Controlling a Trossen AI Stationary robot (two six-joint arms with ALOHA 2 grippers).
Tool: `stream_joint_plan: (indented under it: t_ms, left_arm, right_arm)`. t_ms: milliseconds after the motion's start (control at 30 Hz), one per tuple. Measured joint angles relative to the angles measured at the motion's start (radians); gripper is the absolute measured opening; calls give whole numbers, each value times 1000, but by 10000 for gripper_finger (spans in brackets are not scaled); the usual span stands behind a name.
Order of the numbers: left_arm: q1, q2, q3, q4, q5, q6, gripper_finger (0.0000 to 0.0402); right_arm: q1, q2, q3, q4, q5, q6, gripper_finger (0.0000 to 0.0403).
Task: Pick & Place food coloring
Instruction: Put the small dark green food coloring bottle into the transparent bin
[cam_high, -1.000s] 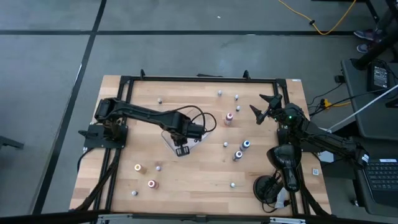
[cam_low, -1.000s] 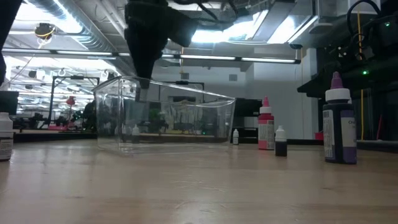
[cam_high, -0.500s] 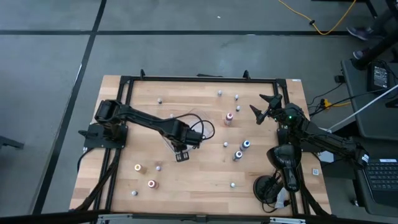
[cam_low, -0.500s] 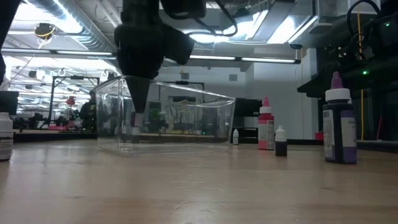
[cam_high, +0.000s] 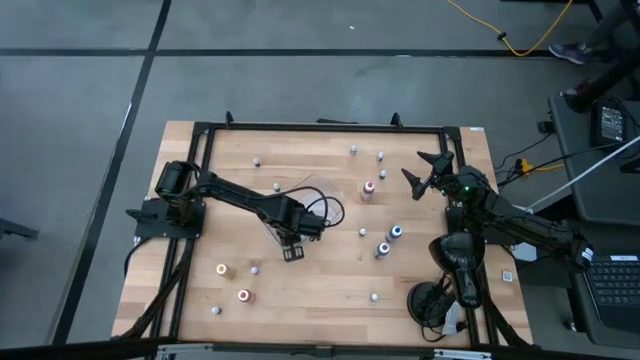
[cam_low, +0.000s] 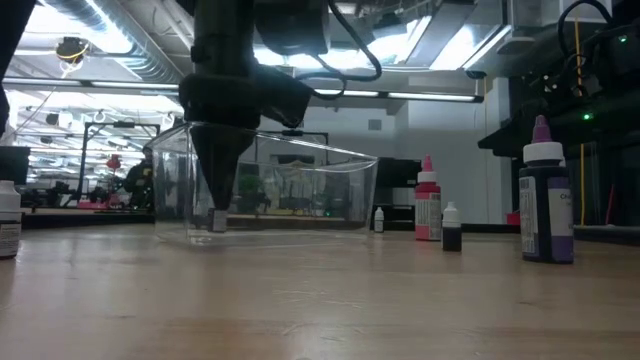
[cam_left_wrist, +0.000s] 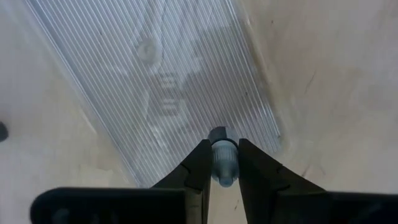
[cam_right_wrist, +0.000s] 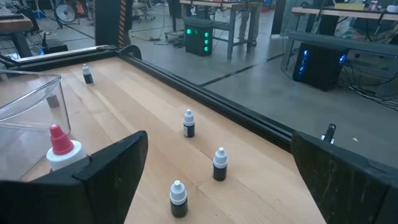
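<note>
Food coloring bottle (cam_left_wrist: 223, 163), small and pale, is pinched in the left claw (cam_left_wrist: 221, 165), just above the clear tray's floor, cap pointing away from the wrist. That arm reaches down over the tray. Farther off, the right claw (cam_high: 428, 170) waits wide open.

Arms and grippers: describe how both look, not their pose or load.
Both are dark, near-black jointed arms. The left arm is slim, with a black cable looping beside its wrist; its left gripper ends in two flat, tapering black fingers. The right arm shows a small green light near its wrist, and the right gripper has broad, matte black fingers.
</note>
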Motion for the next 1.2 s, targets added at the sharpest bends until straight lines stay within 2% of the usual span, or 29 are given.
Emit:
stream_joint_plan:
  t_ms: [167, 567, 1200]
  left_arm:
    - [8, 0, 0, 0, 1, 0, 56]
    - [8, 0, 0, -1, 23, 3, 117]
    - [20, -1, 27, -17, 48, 3, 123]
  right_arm:
    - [0, 0, 0, 0, 0, 0, 394]
    - [0, 0, 0, 0, 0, -1, 394]
    - [0, 0, 0, 0, 0, 0, 394]
